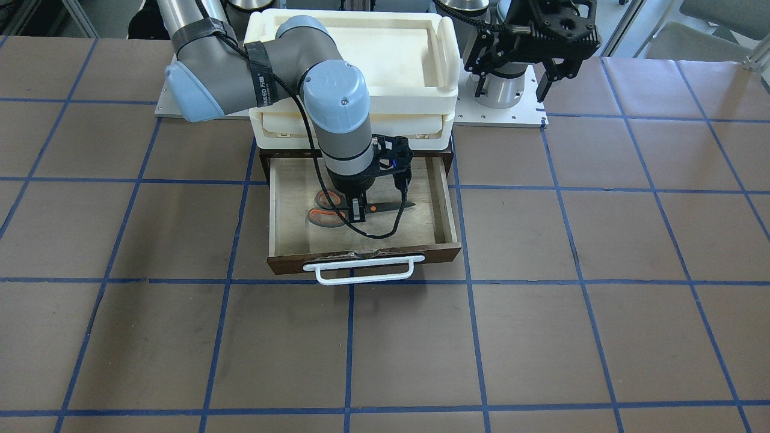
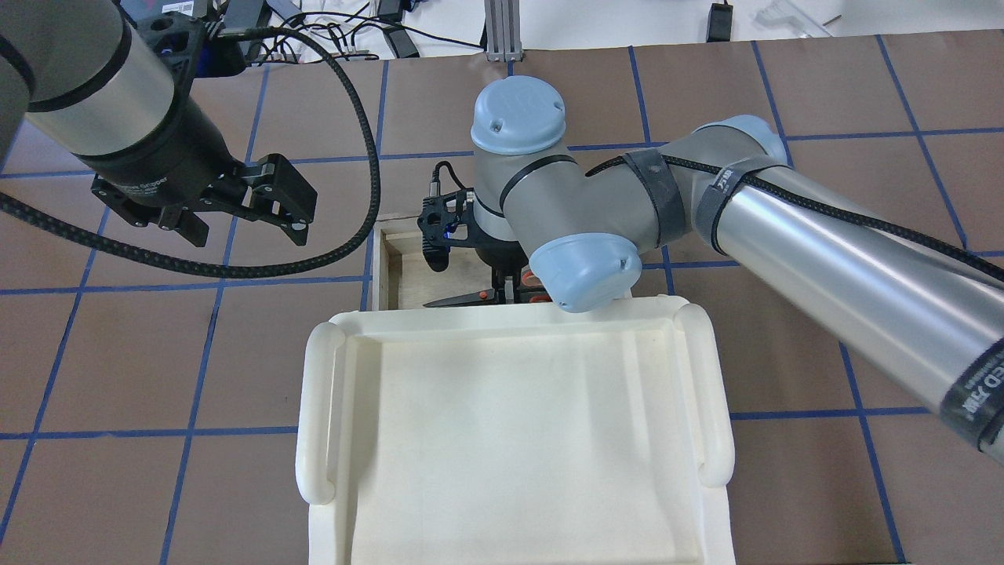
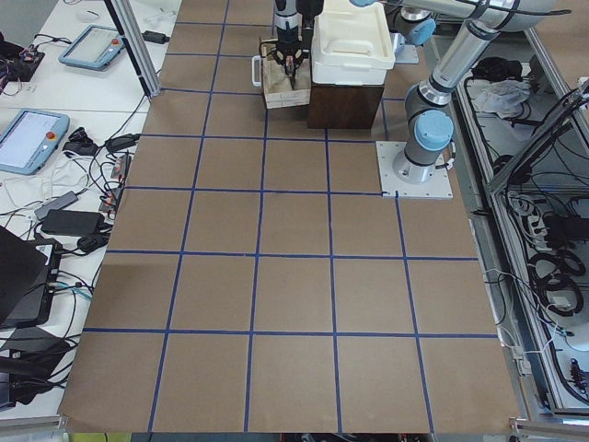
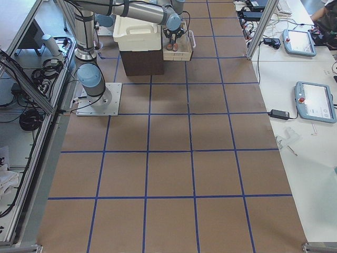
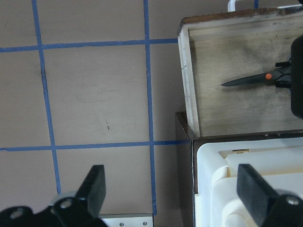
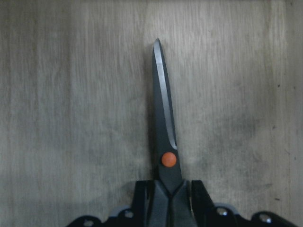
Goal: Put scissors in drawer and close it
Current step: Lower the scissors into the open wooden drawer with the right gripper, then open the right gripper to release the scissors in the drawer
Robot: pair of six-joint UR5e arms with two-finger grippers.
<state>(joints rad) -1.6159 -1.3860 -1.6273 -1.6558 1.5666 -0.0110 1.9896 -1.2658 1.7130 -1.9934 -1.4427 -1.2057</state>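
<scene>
- Front-facing view: the drawer (image 1: 443,204) stands open on the bench (image 1: 541,300), under the cream tray unit (image 1: 355,60). The scissors (image 1: 325,216) lie on its wooden floor.
- Same view: the right pincer (image 1: 358,210) reaches straight down to the scissors' neck. The left pincer (image 1: 511,84) hangs released, well apart from the drawer.
- Left wrist view: its fingers (image 5: 97,184) stand wide apart above the bench.
- Right wrist view: the right pincer is opening around the scissors just behind the orange pivot dot (image 6: 169,160), and the blades are together.
</scene>
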